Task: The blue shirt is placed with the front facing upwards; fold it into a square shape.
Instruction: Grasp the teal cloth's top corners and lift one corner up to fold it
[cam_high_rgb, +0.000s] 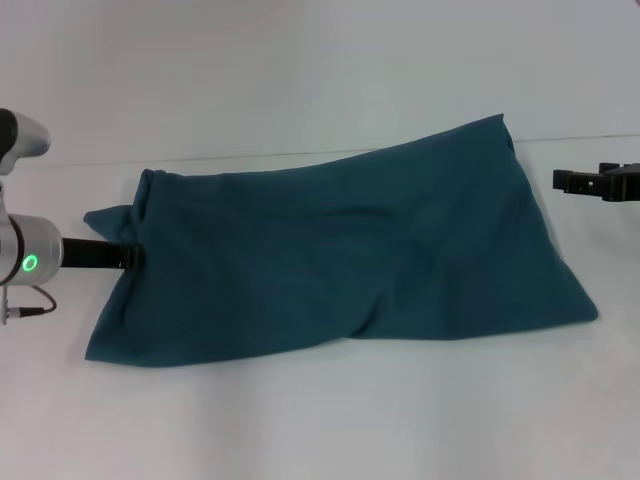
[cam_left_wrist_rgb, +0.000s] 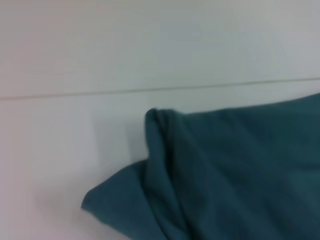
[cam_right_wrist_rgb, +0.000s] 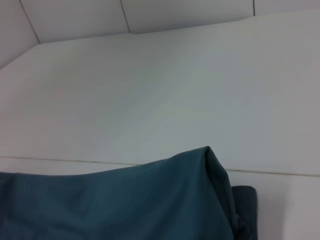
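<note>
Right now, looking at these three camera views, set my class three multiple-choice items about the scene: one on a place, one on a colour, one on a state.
1. Where is the left gripper?
A. At the shirt's left edge
B. Above the shirt's middle
C. Off by the right edge of the view

2. What colour is the blue shirt on the side that shows?
A. Teal with white stripes
B. Plain dark teal
C. Red

3. What state is the shirt in?
A. Hanging in the air
B. Rolled into a tight tube
C. Lying on the white table, folded over with loose wrinkles

Answers:
1 A, the head view shows the left arm's tip against the cloth's left edge, while the right gripper sits apart beyond the right side.
2 B, no letters or pattern show in any view.
3 C, a doubled layer and a sleeve tab show at the left end.
</note>
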